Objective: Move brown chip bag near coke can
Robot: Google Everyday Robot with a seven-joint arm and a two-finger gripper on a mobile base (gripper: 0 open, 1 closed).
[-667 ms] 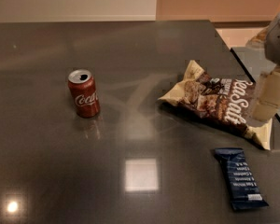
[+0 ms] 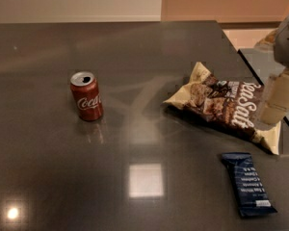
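The brown chip bag (image 2: 221, 105) lies flat on the dark table (image 2: 135, 52) at the right, with "Sea Salt" lettering facing up. The coke can (image 2: 86, 96) stands upright at the left, well apart from the bag. My gripper (image 2: 275, 102) comes in from the right edge. It is well above the bag's right end and covers part of it.
A narrow dark blue bar wrapper (image 2: 248, 184) lies in front of the bag at the lower right. The table's right edge runs just behind the gripper, with a second grey surface (image 2: 265, 61) beyond it. A light glare spot (image 2: 145, 179) shows on the tabletop.
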